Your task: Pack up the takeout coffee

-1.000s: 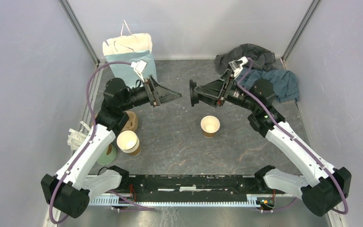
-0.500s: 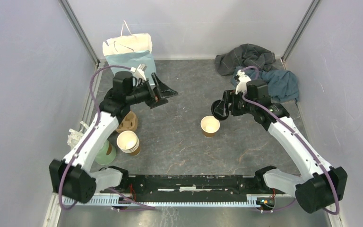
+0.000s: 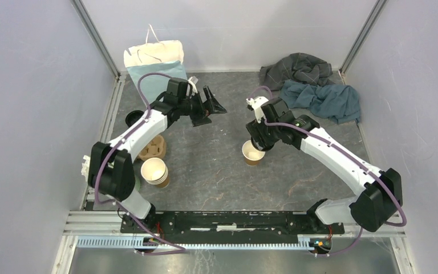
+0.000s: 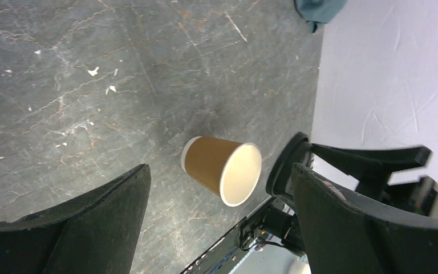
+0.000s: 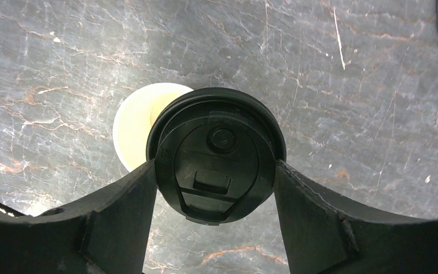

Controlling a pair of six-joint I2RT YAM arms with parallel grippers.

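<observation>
A small brown paper cup (image 3: 253, 153) stands upright and lidless on the table's middle; its cream inside shows in the right wrist view (image 5: 132, 123) and the left wrist view (image 4: 222, 170). My right gripper (image 3: 260, 140) is shut on a round black plastic lid (image 5: 215, 154) and holds it flat just above the cup, offset so part of the rim shows. My left gripper (image 3: 212, 105) is open and empty, in the air to the cup's far left, with its jaws wide apart (image 4: 219, 171).
A cream and teal bag (image 3: 154, 65) stands at the back left. A stack of lidless brown cups (image 3: 155, 171), a brown cup carrier (image 3: 153, 147) and a pale green cup (image 3: 128, 187) sit at the left. Crumpled clothes (image 3: 313, 85) lie back right.
My right gripper has swung down with the lid, from mid-air to just over the cup. My left gripper has moved down.
</observation>
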